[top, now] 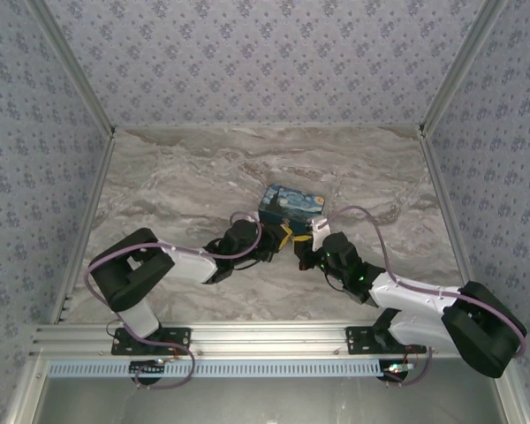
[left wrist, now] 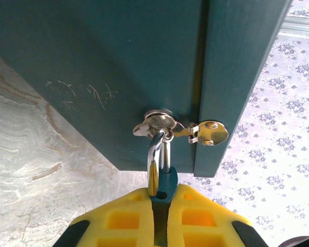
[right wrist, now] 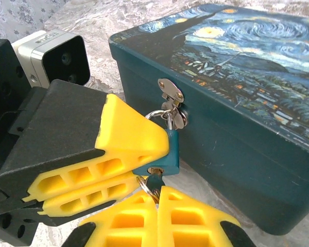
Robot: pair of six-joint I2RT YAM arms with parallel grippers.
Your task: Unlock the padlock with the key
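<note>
The small blue padlock (right wrist: 171,153) hangs by its metal shackle (left wrist: 155,154) from the hasp (left wrist: 157,123) on the front of the starry-night box (right wrist: 237,103). My left gripper (left wrist: 164,198) is shut on the padlock's body (left wrist: 169,180), its yellow fingers (right wrist: 134,139) coming in from the left. The shackle's free end sits beside its empty hole in the lock's top. The key (right wrist: 155,180) is in the padlock's underside with a ring hanging from it, and my right gripper (right wrist: 157,194) is shut on it from below. Both grippers meet at the box's near side (top: 293,237).
The box (top: 290,205) stands mid-table on the marble top (top: 185,177). Patterned walls (top: 35,177) close in the left, right and back. An aluminium rail (top: 265,340) carrying both arm bases runs along the near edge.
</note>
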